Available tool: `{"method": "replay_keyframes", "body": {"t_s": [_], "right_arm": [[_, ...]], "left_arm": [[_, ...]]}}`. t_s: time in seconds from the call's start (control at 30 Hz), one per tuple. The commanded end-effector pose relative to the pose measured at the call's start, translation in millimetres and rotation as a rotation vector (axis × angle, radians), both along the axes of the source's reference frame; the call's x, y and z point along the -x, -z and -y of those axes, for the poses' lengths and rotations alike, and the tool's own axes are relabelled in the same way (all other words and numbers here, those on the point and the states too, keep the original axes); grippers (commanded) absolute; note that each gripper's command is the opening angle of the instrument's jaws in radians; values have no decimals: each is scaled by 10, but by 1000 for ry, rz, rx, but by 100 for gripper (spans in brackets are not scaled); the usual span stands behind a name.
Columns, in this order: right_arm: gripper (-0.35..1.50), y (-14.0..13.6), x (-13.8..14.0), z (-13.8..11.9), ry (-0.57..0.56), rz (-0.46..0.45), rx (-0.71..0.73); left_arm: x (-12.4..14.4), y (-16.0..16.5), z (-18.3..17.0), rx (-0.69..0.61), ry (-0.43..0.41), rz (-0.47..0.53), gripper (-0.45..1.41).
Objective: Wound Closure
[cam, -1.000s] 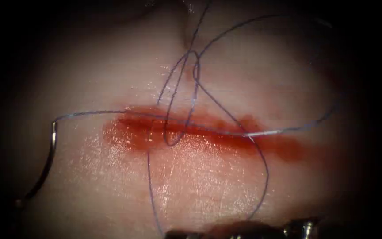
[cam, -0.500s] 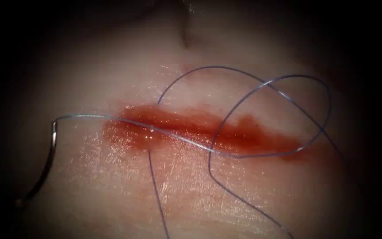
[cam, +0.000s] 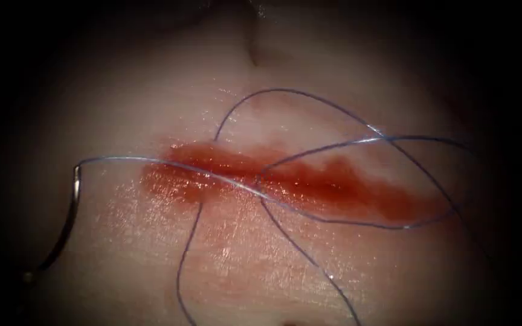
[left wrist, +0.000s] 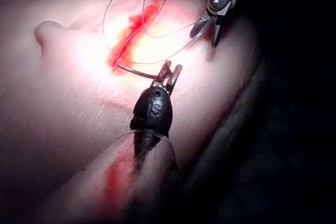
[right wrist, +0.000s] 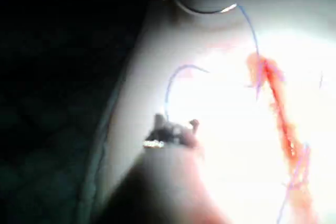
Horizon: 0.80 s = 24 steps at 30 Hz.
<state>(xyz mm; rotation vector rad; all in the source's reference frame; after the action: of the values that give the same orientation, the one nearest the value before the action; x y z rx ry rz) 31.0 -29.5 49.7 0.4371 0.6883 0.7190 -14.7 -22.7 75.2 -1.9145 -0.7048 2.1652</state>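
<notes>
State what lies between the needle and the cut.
Endoscope view: bare tissue, crossed by the thread running from the needle to the cut, at its left end.

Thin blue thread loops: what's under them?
Under the thin blue thread lie red fluid along the cut and pale pork tissue. The fluid hides the cut's edges. The left tool holds the curved steel needle outside the tissue, left of the cut.

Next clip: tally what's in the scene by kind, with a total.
Needle: 1
Thread: 1
Tissue with cut: 1
Tools: 2, the left pincer holding the needle's end, and the right pincer
Total: 5
</notes>
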Motion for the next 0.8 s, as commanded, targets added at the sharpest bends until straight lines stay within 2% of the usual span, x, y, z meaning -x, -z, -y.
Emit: {"method": "replay_keyframes", "body": {"t_s": [0.03,0.13,0.2,0.27,0.4,0.47,0.5,0.53,0.67,0.8], "right_arm": [[93,-16,-12,-5,-13,7,1],[98,-29,-22,-17,-3,15,32],[98,-35,-32,-24,80,8,128],[98,-38,-37,-26,123,-11,193],[96,-37,-34,-23,152,-22,225],[106,-32,-27,-20,169,-19,224],[120,-29,-24,-18,182,-12,225],[125,-22,-18,-14,208,-12,215],[125,7,12,3,318,-86,183],[118,34,57,29,417,-91,158]], "left_arm": [[5,-5,9,-4,-5,-1,-45],[5,-6,9,-4,-5,-1,-45],[5,-6,9,-4,-5,-1,-45],[4,-6,9,-4,-6,-1,-45],[4,-6,9,-4,-6,0,-45],[4,-6,9,-4,-6,-1,-45],[4,-6,9,-4,-6,-1,-45],[4,-6,9,-4,-6,0,-45],[3,-5,9,-5,-10,2,-45],[5,-4,9,-3,-8,-10,-45]]}}
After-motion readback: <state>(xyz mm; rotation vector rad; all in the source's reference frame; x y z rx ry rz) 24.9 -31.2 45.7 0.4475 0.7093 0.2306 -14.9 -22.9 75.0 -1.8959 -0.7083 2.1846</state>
